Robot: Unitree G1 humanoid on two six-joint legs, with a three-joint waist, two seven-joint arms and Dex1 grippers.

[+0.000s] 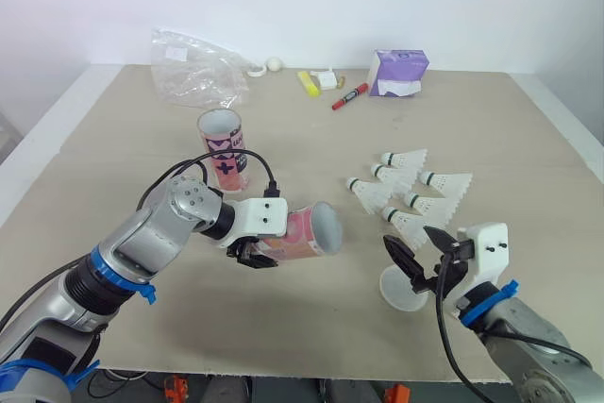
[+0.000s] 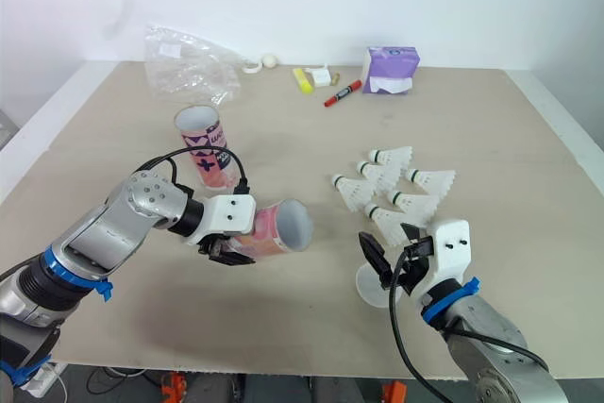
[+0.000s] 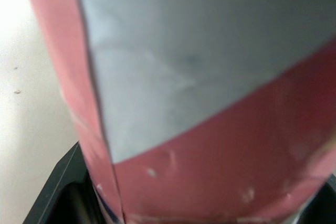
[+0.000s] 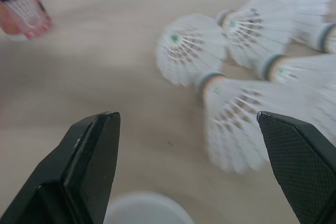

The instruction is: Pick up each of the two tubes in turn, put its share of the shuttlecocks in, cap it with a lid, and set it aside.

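Against a white wall, a beige table [image 1: 142, 129] carries the whole job. A crumpled plastic bag [image 1: 193, 68] lies at its far edge, with a purple tissue pack [image 1: 396, 73] and a red marker [image 1: 349, 96] further along.

The left gripper [image 1: 253, 254] is clamped on a pink tube [image 1: 307, 231], lifted off the table and tipped nearly level. Its open mouth faces the robot's right, toward the shuttlecocks. A second tube [image 1: 224, 150] stands upright just behind, untouched.

Six shuttlecocks [image 1: 406, 191] lie in a loose cluster on the right half of the table, none yet in either tube. The right gripper [image 1: 422, 257] hovers with its fingers apart and empty, just in front of the nearest shuttlecock and above a white lid [image 1: 396, 294] near the front edge.

By the look of it, loading of the first tube is about to begin. The next move calls for the right gripper to close on a shuttlecock, likely the nearest one, and carry it cork-first into the tube's mouth. The feathers look fragile, so a light pinch seems wise.
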